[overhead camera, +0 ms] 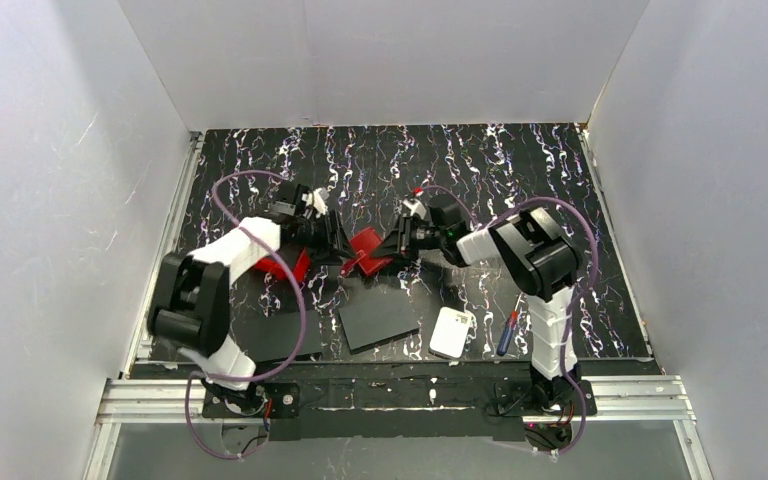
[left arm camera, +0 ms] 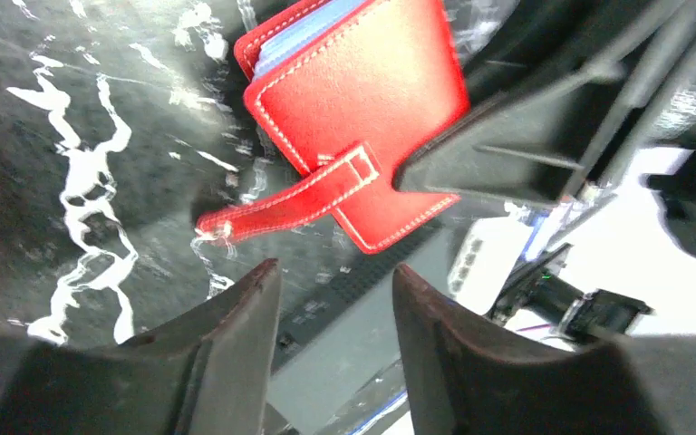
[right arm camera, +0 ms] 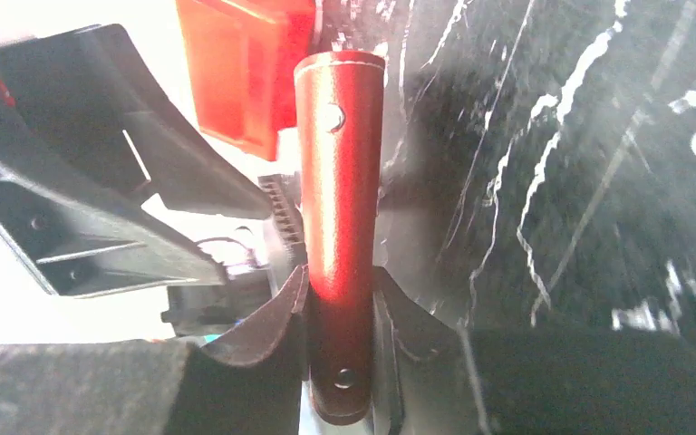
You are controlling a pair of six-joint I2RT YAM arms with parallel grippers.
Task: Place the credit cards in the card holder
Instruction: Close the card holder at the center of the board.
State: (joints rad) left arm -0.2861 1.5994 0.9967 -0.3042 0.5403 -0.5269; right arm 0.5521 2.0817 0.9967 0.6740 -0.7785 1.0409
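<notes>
Our right gripper [right arm camera: 340,304] pinches the small dark red stitched leather card holder [left arm camera: 362,118] edge-on at mid-table, its long axis running crosswise to the fingers. Our left gripper [left arm camera: 335,272] stands spread and empty just left of it. The holder's strap [left arm camera: 281,204] hangs toward that gripper, and pale blue cards [left arm camera: 313,32] show inside.

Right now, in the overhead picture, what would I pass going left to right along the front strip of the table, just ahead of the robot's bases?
Black sheet → second black sheet → white rounded pad → small tool with a red and blue handle.
</notes>
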